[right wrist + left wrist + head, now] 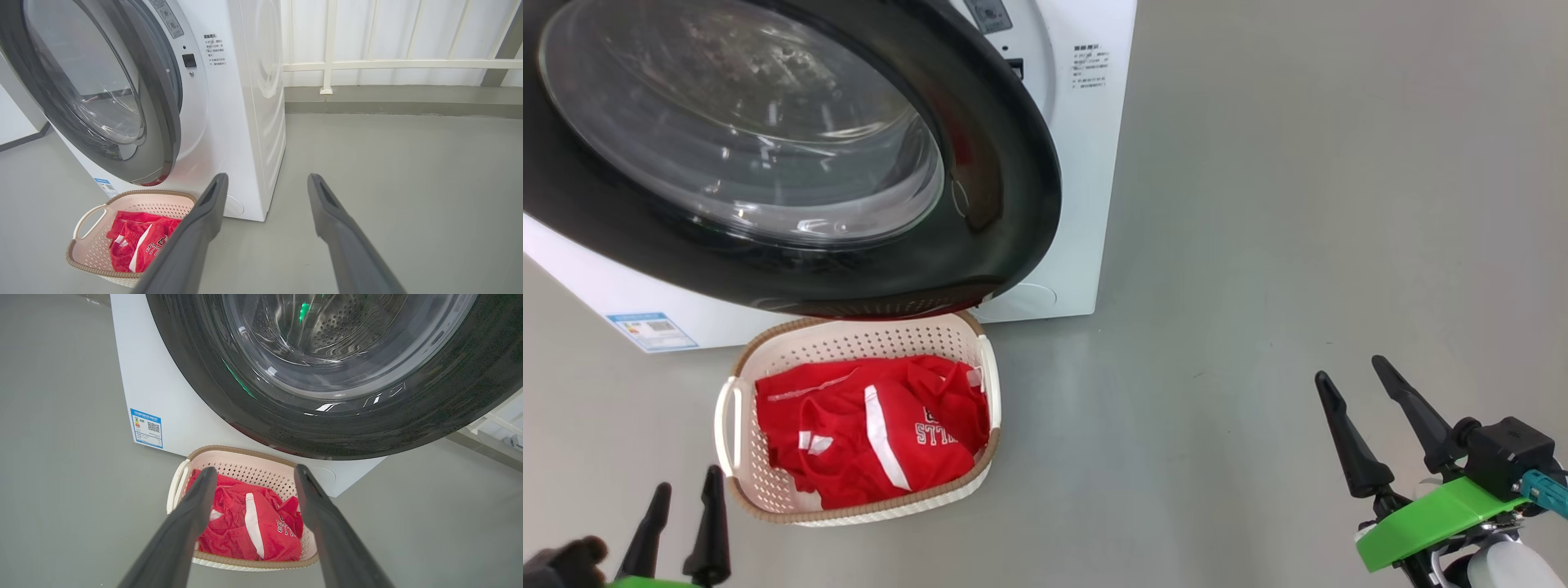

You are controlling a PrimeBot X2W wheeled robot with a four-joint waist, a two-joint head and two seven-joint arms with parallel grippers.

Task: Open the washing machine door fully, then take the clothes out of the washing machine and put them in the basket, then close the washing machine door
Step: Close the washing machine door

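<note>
The washing machine door with its black rim and clear glass stands ajar over the front of the white washing machine; a gap shows at its right edge. Red clothes with white stripes and lettering lie in the cream basket on the floor below the door. My left gripper is open and empty just left of the basket, its fingers pointing over the clothes. My right gripper is open and empty, far right of the basket.
Grey floor stretches to the right of the machine. A white railing and wall stand behind it. A blue sticker marks the machine's lower left front. The door overhangs the basket's far rim.
</note>
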